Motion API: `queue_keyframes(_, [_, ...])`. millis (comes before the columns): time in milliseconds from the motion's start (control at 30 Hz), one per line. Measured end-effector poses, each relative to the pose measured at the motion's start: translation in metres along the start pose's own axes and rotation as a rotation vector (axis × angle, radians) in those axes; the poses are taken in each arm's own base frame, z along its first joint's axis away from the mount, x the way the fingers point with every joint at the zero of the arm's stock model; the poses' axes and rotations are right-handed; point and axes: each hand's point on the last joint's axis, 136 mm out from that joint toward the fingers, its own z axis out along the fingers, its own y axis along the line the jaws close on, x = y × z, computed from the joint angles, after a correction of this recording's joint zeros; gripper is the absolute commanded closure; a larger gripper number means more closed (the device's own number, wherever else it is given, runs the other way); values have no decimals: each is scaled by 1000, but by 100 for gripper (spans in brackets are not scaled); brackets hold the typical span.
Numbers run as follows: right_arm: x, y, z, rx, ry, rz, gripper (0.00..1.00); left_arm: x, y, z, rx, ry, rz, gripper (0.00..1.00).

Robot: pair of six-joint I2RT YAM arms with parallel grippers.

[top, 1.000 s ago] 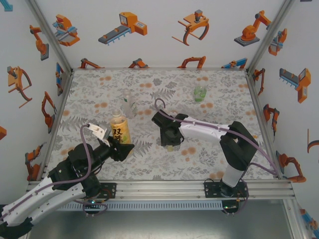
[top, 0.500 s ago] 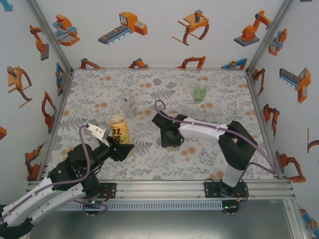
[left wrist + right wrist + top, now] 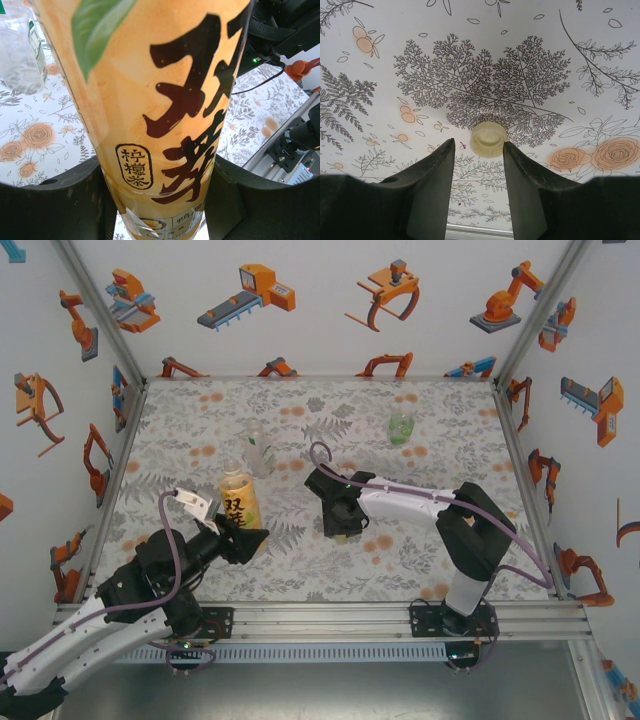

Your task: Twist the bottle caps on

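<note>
Left gripper: the left gripper (image 3: pixel 243 535) is clamped on the lower body of the amber bottle (image 3: pixel 160 100), one finger on each side of the yellow-orange label, bottle held upright above the surface (image 3: pixel 300 580).
Right gripper: the right gripper (image 3: pixel 478 150) points down at the surface with its jaws apart and nothing in them.
Pale yellow cap: the pale yellow cap (image 3: pixel 488 141) lies flat on the surface right at the tips of that gripper, in line with the gap and a touch toward the right-hand finger. It is not pinched yet.
Cap handling: I'd judge it very light, stiff plastic and low to the surface, so it could easily skid or flip if one finger reaches it first. Take it across the side wall, fingers opposite each other and centred. I cannot tell which face is up.
Bottle handling: light, thin-walled and smooth, so it is likely to give under a hard squeeze and to twist in the grip as the cap is turned. A low, firm hold suits it.
Other bottles: the clear bottle (image 3: pixel 257 447) stands just beyond the left gripper. The green bottle (image 3: pixel 401 427) stands well beyond the right gripper.
</note>
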Motion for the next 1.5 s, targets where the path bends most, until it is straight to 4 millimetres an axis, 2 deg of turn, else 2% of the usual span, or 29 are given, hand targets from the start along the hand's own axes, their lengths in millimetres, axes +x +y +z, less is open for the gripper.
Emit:
queue_keyframes(800, [5,-1,7,9,24,-3,56,5,2,1,-6,9,-1,100])
queue_keyframes(1500, [4,-7,2,35,17,-6,54,4,1,3,-6,8,-1,100])
